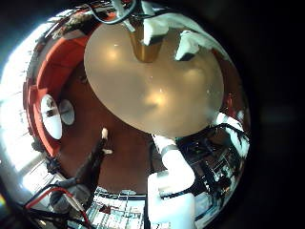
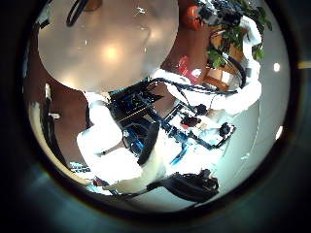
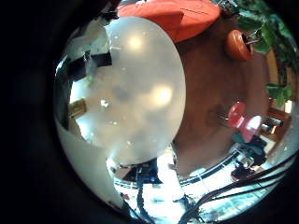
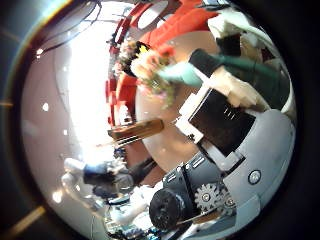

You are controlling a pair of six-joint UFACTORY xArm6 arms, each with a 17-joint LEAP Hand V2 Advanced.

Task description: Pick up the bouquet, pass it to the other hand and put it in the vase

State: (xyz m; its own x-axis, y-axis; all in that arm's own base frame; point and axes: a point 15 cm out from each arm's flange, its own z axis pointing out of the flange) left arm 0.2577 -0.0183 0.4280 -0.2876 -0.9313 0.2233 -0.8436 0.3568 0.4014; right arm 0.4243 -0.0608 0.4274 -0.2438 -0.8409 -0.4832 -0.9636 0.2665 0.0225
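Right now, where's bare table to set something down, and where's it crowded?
Most of the round table is bare: its whole middle and the rim away from the vase. It is crowded only at the vase's rim side, where a hand hangs right beside it. The bouquet is close to the right palm.

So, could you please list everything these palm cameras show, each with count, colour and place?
round glossy table: one, pale, below both hands
slim vase: one, amber-brown, on the table near its edge
bouquet of mixed flowers: one, pink and yellow with green, seemingly held in the right hand
curved sofa: one, red, on the floor beyond the table
left hand: one, black and white, empty, above the table
right hand: one, black and white, by the bouquet
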